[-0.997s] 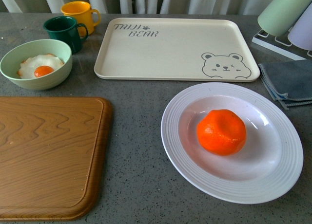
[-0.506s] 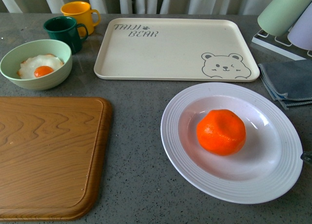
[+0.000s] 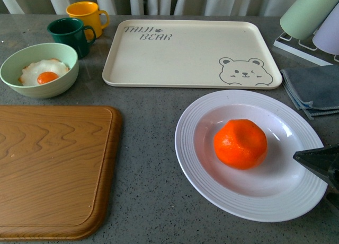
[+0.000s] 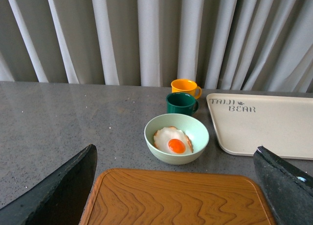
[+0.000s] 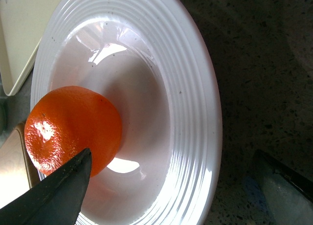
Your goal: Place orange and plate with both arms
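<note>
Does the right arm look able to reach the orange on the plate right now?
Probably yes: the right gripper hangs at the rim of the plate, jaws open, with nothing between it and the orange.

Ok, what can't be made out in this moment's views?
- Right gripper: the front view shows only a dark tip, cut off by the right edge; whether it touches the plate is unclear.
- Left gripper: absent from the front view.
- Orange: partly covered by a finger in the right wrist view.
- Pale green object and lilac object: cut off by the front view's corner; identity unclear.
</note>
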### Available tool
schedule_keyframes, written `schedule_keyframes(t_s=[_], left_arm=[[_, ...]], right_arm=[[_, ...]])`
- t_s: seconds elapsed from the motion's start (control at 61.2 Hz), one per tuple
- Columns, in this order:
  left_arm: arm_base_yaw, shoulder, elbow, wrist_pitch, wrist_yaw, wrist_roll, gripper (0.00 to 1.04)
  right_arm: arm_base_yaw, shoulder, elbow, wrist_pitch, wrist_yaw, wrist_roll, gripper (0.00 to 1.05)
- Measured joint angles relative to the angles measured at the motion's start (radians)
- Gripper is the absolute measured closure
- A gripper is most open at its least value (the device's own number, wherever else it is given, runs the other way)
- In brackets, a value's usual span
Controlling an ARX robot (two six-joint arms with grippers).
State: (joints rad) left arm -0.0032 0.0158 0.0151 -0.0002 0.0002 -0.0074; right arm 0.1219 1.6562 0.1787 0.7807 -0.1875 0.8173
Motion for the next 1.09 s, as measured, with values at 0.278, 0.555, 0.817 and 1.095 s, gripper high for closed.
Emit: schedule_keyframes(t_s=[0.278,0.555,0.817,1.095], left_arm=[[0.000,0.000,0.000,0.000,0.000,0.000,0.09],[0.000,0.000,0.000,0.000,0.000,0.000,0.09],[0.000,0.000,0.000,0.000,0.000,0.000,0.09],[0.000,0.000,0.000,0.000,0.000,0.000,0.09]], right_arm=[[0.015,0.019,0.015,-0.003,0.010,-0.048,0.09],[0.023,0.011,0.027,-0.024,0.003,-0.092,0.09],[0.031,0.023,0.043,-0.023,-0.003,-0.104,0.09],[0.040,0.079,0.072,-0.015,-0.003,-0.110,0.09]])
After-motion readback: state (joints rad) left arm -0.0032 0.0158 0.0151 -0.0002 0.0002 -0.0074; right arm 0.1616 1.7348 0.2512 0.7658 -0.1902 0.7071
